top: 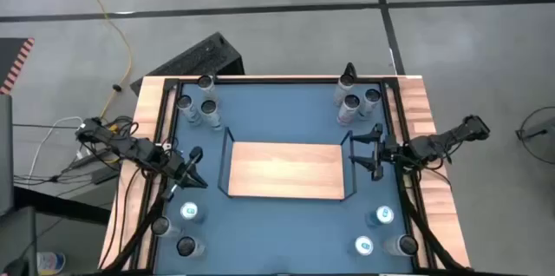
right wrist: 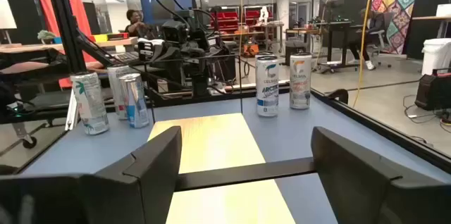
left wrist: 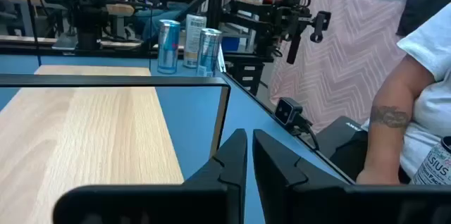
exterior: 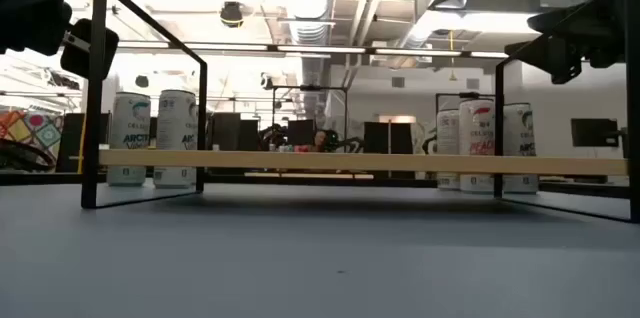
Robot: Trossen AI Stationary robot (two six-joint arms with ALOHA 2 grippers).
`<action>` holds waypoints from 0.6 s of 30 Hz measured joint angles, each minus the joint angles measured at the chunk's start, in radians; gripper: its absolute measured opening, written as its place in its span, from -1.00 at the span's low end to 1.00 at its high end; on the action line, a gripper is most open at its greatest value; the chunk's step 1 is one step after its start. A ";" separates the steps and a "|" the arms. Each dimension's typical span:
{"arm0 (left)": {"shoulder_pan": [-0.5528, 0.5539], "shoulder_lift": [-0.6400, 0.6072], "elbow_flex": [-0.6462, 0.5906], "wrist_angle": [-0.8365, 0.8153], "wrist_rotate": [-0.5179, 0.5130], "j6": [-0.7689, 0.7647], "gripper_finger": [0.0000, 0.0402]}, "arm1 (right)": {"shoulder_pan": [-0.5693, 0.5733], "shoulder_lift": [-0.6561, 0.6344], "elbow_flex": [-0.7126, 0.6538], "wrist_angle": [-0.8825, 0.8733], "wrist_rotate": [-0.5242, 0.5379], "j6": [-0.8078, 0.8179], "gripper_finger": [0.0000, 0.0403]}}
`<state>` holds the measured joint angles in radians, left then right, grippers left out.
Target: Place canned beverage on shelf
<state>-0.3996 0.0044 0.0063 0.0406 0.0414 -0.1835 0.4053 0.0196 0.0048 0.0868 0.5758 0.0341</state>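
Blue table (top: 286,224): bare shelf (top: 286,170) at centre, cans (top: 357,102) clustered in the corners, some cut off. Left gripper (top: 192,170) closed, empty, beside the shelf's left rail; right gripper (top: 366,148) wide, empty, by the right rail.

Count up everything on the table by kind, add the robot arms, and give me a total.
Cans: 12, in four clusters of three
Shelf: 1, nothing on it
Robot arms: 2, the left arm and the right arm
Total: 15
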 joint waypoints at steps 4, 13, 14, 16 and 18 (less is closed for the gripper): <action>0.000 0.000 0.000 0.000 0.000 0.000 -0.93 | 0.000 0.000 0.000 0.000 0.000 0.000 0.50; 0.000 0.000 0.000 0.000 -0.001 0.000 -0.93 | 0.000 0.000 0.000 0.000 0.000 0.000 0.50; 0.000 0.000 0.000 0.000 -0.001 0.000 -0.93 | 0.000 0.000 0.000 0.000 0.000 0.000 0.50; 0.000 0.000 0.000 0.000 -0.001 -0.006 -0.93 | 0.000 0.000 0.000 0.000 0.000 0.000 0.50; 0.000 0.000 0.000 0.000 -0.008 -0.031 -0.93 | 0.000 0.000 0.000 0.000 0.000 0.000 0.50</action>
<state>-0.3996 0.0048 0.0063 0.0402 0.0330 -0.2141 0.4054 0.0195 0.0044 0.0864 0.5760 0.0340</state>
